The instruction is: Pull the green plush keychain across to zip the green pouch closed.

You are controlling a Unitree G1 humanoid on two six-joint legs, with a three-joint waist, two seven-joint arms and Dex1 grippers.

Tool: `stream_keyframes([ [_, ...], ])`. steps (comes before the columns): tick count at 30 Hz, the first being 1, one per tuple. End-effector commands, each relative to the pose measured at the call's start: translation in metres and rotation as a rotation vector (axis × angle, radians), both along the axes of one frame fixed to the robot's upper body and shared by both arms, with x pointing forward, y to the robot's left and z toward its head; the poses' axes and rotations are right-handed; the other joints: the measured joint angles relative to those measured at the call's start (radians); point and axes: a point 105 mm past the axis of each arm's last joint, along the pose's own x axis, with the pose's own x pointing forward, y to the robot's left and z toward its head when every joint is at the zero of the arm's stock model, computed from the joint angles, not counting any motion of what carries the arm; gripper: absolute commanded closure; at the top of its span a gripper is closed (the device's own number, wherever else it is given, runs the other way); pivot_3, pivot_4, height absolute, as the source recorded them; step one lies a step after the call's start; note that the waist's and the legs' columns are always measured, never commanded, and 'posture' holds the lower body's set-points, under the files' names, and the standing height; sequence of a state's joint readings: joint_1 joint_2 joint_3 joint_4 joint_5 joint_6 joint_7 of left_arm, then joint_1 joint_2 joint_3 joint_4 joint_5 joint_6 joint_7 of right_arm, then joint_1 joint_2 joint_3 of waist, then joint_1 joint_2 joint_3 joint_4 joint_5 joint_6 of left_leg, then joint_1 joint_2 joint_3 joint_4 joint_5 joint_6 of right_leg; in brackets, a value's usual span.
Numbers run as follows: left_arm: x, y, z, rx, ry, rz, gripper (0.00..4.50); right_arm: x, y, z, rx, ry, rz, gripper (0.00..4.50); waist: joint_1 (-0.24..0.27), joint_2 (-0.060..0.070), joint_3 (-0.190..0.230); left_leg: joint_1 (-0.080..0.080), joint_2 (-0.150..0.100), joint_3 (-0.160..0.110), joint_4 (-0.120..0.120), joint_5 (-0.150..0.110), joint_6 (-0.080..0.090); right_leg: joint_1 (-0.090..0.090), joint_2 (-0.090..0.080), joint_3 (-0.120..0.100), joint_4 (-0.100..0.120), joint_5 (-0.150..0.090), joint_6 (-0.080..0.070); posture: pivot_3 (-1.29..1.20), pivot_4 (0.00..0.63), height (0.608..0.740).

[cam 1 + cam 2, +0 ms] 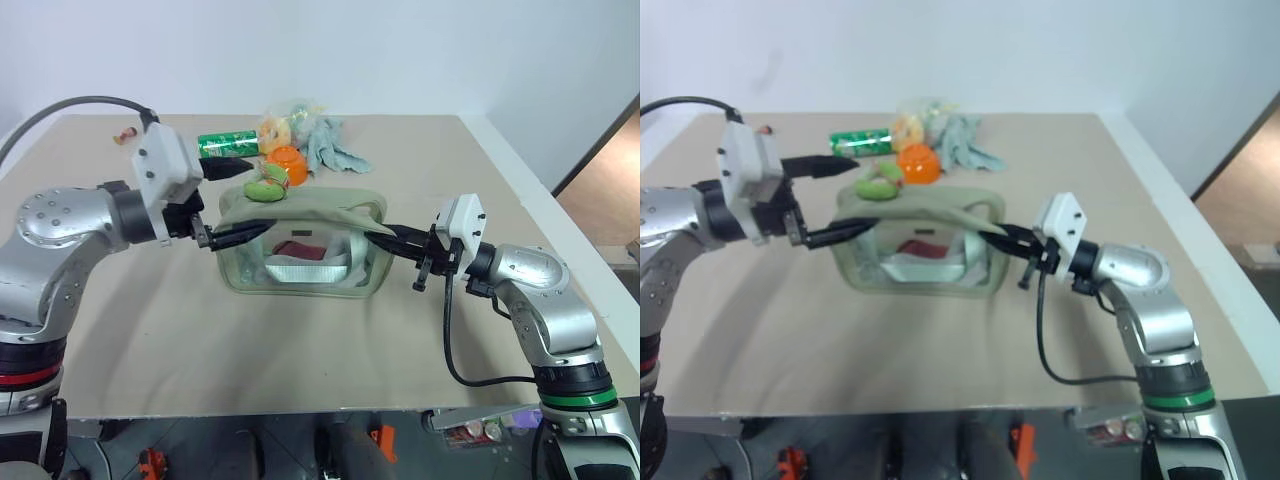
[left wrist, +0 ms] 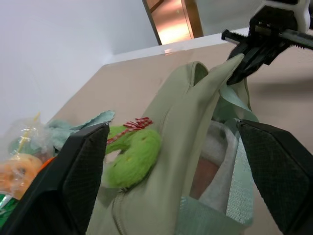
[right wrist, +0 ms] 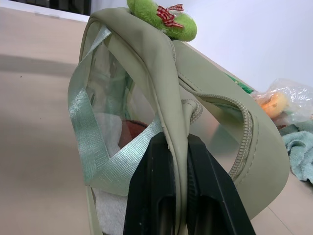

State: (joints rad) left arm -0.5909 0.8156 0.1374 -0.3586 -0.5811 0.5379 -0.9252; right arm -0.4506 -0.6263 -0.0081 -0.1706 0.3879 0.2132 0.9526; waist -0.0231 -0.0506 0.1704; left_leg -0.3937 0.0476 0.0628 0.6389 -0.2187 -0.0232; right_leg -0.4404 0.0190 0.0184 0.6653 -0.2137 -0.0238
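On the beige tabletop (image 1: 330,340), the boxy sage-green fabric pouch with clear plastic side panels (image 1: 300,245) sits between the two arms — the right gripper (image 3: 178,147) is clamped on a fold of fabric at the pouch's right end, while the left gripper (image 1: 228,200) stands with its fingers spread wide at the left end, gripping nothing. Atop the pouch's left end rests the small lime-green plush keychain with a red checked bow (image 2: 134,154), between the parted left fingers without clearly touching either; beyond it lie an orange bowl (image 1: 288,164), a green drink can (image 1: 228,145) and a pale grey-green cloth (image 1: 330,145).
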Motion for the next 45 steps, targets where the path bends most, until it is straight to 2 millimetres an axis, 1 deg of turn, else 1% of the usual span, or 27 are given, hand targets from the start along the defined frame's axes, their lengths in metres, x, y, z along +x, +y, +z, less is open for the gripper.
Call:
stream_keyframes([
  [1, -0.005, 0.023, 0.013, -0.031, -0.022, 0.075, 0.09, -0.001, 0.0, 0.014, 0.008, -0.061, 0.006, 4.5, -0.001, 0.0, 0.0, 0.0, 0.0, 0.0, 0.0, 0.0, 0.0, 0.0, 0.0, 0.0, 0.0, 0.0, 0.0, 0.0, 0.15, 0.74],
  [2, -0.005, 0.03, 0.012, -0.038, -0.015, 0.102, 0.09, -0.001, 0.0, 0.014, 0.007, -0.06, 0.006, 4.5, -0.002, 0.0, 0.0, 0.0, 0.001, 0.0, 0.0, 0.0, 0.0, 0.0, -0.001, 0.0, 0.0, 0.0, 0.0, 0.0, 0.15, 0.74],
  [4, -0.007, 0.042, 0.003, -0.052, 0.034, 0.148, 0.09, -0.001, 0.0, 0.014, 0.006, -0.061, 0.006, 4.5, -0.001, 0.0, 0.0, 0.001, 0.001, 0.0, 0.0, 0.0, 0.0, 0.0, 0.0, 0.0, 0.0, 0.0, 0.0, 0.0, 0.15, 0.74],
  [7, -0.011, 0.048, -0.013, -0.089, 0.101, 0.182, 0.09, -0.001, 0.0, 0.014, 0.007, -0.061, 0.006, 4.5, -0.001, 0.0, 0.0, 0.001, 0.002, 0.0, 0.0, 0.0, 0.0, 0.0, -0.001, 0.0, 0.0, 0.0, 0.0, 0.0, 0.15, 0.74],
  [10, -0.011, 0.046, -0.03, -0.127, 0.146, 0.198, 0.09, -0.001, 0.0, 0.014, 0.007, -0.061, 0.009, 4.5, 0.001, 0.0, 0.0, 0.001, 0.003, 0.0, 0.0, 0.0, 0.0, 0.0, -0.002, 0.0, 0.0, 0.0, 0.0, 0.0, 0.15, 0.74],
  [13, -0.008, 0.042, -0.041, -0.156, 0.167, 0.203, 0.09, -0.001, 0.0, 0.014, 0.004, -0.062, 0.012, 4.5, 0.002, 0.0, 0.0, 0.001, 0.001, 0.0, 0.001, 0.0, 0.0, 0.001, -0.003, 0.0, 0.0, 0.0, 0.0, 0.0, 0.15, 0.74],
  [19, -0.001, 0.035, -0.051, -0.176, 0.174, 0.196, 0.09, -0.001, 0.0, 0.014, -0.001, -0.069, 0.013, 4.5, 0.002, 0.0, 0.0, 0.001, 0.0, 0.0, 0.001, 0.0, 0.0, 0.0, -0.002, 0.0, 0.0, 0.0, 0.0, 0.0, 0.15, 0.74],
  [24, 0.003, 0.03, -0.054, -0.168, 0.171, 0.179, 0.09, -0.002, -0.001, 0.015, -0.004, -0.072, 0.006, 4.5, 0.002, 0.0, 0.0, 0.0, 0.0, 0.0, 0.0, 0.0, 0.0, 0.0, -0.001, 0.0, 0.0, 0.0, 0.0, 0.0, 0.15, 0.74],
  [27, 0.01, 0.028, -0.05, -0.178, 0.141, 0.176, 0.9, -0.001, -0.002, 0.015, -0.005, -0.072, -0.001, 4.5, 0.002, 0.0, 0.0, 0.0, 0.0, 0.0, 0.0, 0.0, 0.0, 0.0, -0.002, 0.0, 0.0, 0.0, 0.0, 0.0, 0.15, 0.74],
  [34, 0.015, 0.02, -0.047, -0.183, 0.122, 0.137, 3.33, -0.002, -0.004, 0.015, -0.009, -0.071, -0.009, 4.5, 0.001, 0.0, 0.0, 0.0, 0.0, 0.0, 0.001, 0.0, 0.0, 0.001, -0.002, 0.0, 0.0, 0.0, 0.0, 0.0, 0.15, 0.74],
  [36, 0.016, 0.02, -0.047, -0.18, 0.121, 0.138, 3.86, -0.002, -0.004, 0.015, -0.008, -0.071, -0.01, 4.5, 0.001, 0.0, 0.0, 0.0, 0.0, 0.0, 0.001, 0.0, 0.0, 0.0, -0.002, 0.0, 0.0, 0.0, 0.0, 0.0, 0.15, 0.74],
  [37, 0.017, 0.02, -0.048, -0.179, 0.122, 0.138, 4.26, -0.002, -0.005, 0.015, -0.006, -0.071, -0.011, 4.5, 0.001, 0.0, 0.0, 0.0, 0.0, 0.0, 0.001, 0.0, 0.0, 0.0, -0.002, 0.0, 0.0, 0.0, 0.0, 0.0, 0.15, 0.74],
  [38, 0.017, 0.02, -0.048, -0.175, 0.123, 0.139, 4.43, -0.002, -0.005, 0.015, -0.005, -0.07, -0.012, 4.5, 0.001, 0.0, 0.0, 0.0, 0.0, 0.0, 0.001, 0.0, 0.0, 0.0, -0.002, 0.0, 0.0, 0.0, 0.0, 0.0, 0.15, 0.74],
  [39, 0.017, 0.021, -0.048, -0.171, 0.122, 0.14, 4.47, -0.002, -0.005, 0.015, -0.006, -0.071, -0.013, 4.5, 0.001, 0.0, 0.0, 0.0, 0.0, 0.0, 0.001, 0.0, 0.0, 0.001, -0.002, 0.0, 0.0, 0.0, 0.0, 0.0, 0.15, 0.74],
  [45, 0.018, 0.025, -0.049, -0.136, 0.104, 0.159, 4.47, -0.003, -0.004, 0.015, 0.0, -0.054, -0.005, 4.5, 0.002, 0.0, 0.0, 0.0, 0.0, 0.0, 0.001, 0.0, 0.0, 0.001, -0.002, 0.0, 0.0, 0.0, 0.0, 0.0, 0.15, 0.74],
])
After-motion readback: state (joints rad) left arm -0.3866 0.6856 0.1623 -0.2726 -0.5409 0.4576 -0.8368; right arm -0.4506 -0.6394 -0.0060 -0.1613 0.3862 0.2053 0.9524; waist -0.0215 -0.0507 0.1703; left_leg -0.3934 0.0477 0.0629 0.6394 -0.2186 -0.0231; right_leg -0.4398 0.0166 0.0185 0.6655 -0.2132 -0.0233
